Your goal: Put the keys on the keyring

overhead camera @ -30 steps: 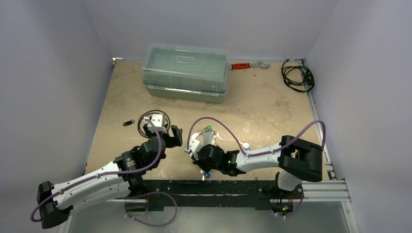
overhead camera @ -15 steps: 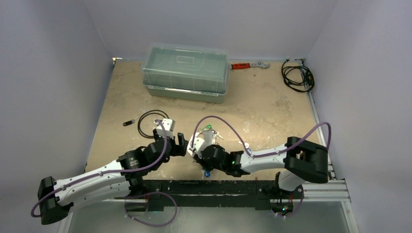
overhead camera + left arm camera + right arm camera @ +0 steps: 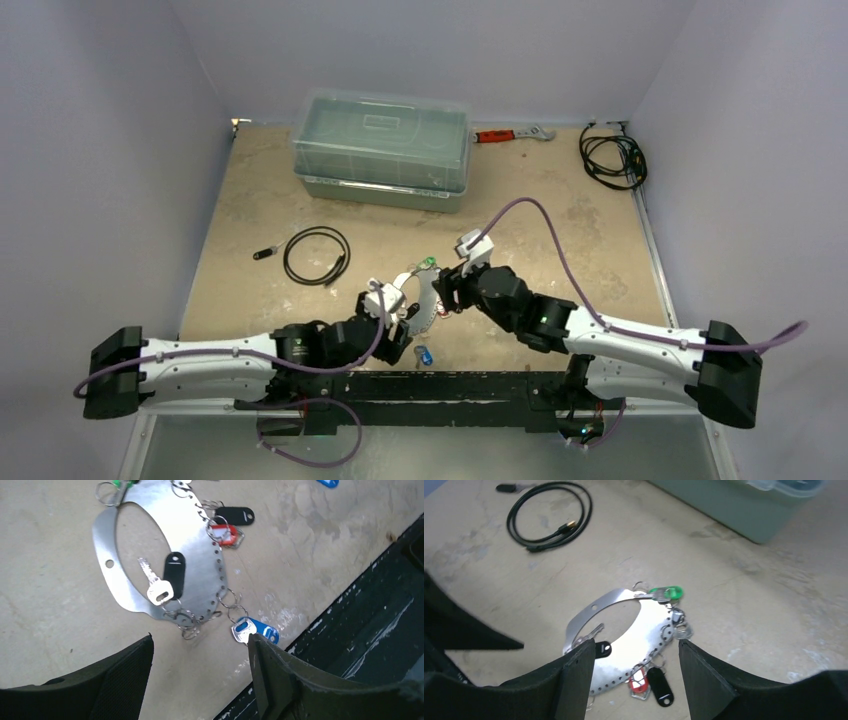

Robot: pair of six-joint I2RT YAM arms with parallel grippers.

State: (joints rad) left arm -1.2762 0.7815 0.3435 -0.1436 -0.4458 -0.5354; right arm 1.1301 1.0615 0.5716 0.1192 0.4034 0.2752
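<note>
left hand (image 3: 200,645): held open, nothing gripped | right hand (image 3: 636,645): held open, nothing gripped | keyring (image 3: 197,545): laid flat on table (image 3: 50,630) between both hands | keys (image 3: 156,585): seen along its rim, blue-tagged key (image 3: 250,630) nearest the table's front edge

L arm (image 3: 200,360) lay low, elbow out far left, forearm running right to its wrist at front-centre of desk (image 3: 560,220). R arm (image 3: 620,340) mirrored it: elbow far right, forearm angled left & away. L jaws & R jaws stood wide apart, tilted down; L fingers (image 3: 120,675) & R fingers (image 3: 574,680) black. Wrists near each other.
</note>
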